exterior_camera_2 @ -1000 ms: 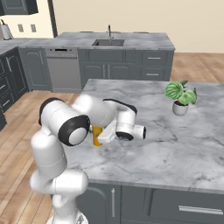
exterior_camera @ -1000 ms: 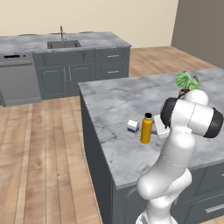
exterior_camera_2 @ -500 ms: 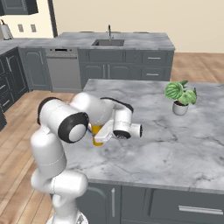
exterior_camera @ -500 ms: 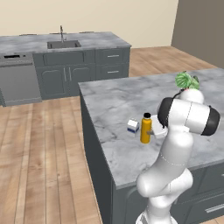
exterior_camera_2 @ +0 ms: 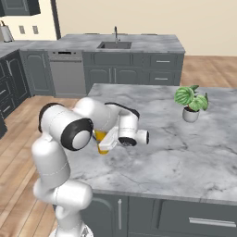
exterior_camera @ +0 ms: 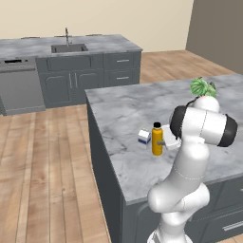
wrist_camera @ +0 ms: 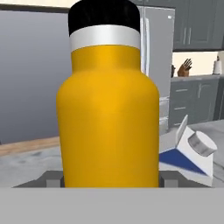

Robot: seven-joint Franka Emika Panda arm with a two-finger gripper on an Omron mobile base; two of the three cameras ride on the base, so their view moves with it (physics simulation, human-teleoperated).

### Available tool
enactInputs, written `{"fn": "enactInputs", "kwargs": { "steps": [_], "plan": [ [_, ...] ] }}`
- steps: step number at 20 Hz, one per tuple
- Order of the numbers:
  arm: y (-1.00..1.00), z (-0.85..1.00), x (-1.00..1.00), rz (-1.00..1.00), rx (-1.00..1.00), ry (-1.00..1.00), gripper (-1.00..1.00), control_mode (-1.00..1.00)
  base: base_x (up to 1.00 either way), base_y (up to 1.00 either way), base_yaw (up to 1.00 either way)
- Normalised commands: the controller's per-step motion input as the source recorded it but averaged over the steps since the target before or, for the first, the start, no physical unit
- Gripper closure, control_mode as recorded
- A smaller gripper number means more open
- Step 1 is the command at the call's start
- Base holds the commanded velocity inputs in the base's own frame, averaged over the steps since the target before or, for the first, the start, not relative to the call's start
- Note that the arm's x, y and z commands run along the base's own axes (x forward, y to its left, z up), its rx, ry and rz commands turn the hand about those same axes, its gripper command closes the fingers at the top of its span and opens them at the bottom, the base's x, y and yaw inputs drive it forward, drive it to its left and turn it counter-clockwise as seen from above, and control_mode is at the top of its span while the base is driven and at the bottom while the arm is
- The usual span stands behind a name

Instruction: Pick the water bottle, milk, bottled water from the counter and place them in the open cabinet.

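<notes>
Water bottle (wrist_camera: 109, 118) — black cap (unlabelled) — beside milk (wrist_camera: 189, 153)

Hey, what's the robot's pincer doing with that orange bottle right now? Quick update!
Pincer straddling the water bottle, fingers at both sides, grip not confirmed. Bottle upright on the counter. Milk close beside it, nothing blocking.

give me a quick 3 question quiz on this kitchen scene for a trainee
1. True or false: the water bottle stands upright on the counter.
2. What sits right beside the water bottle? A) milk B) a toaster C) a pan
3. Fill in: the potted plant stands on the ____.

Key: 1 true. 2 A. 3 counter. In the hand view the gripper has a finger either side of the bottle's middle.
</notes>
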Motion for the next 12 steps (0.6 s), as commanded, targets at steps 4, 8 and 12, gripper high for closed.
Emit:
{"fn": "enactInputs", "kwargs": {
  "steps": [4,8,12],
  "plan": [
    [-0.07,0.57,-0.47,0.0,0.03,-0.07,1.0,-1.0,0.0,0.0,0.0],
    [-0.18,0.99,-0.61,-0.03,0.03,-0.07,1.0,-1.0,0.0,0.0,0.0],
    [-0.2,0.97,-0.67,-0.04,0.04,-0.05,1.0,-1.0,0.0,0.0,0.0]
  ]
}}
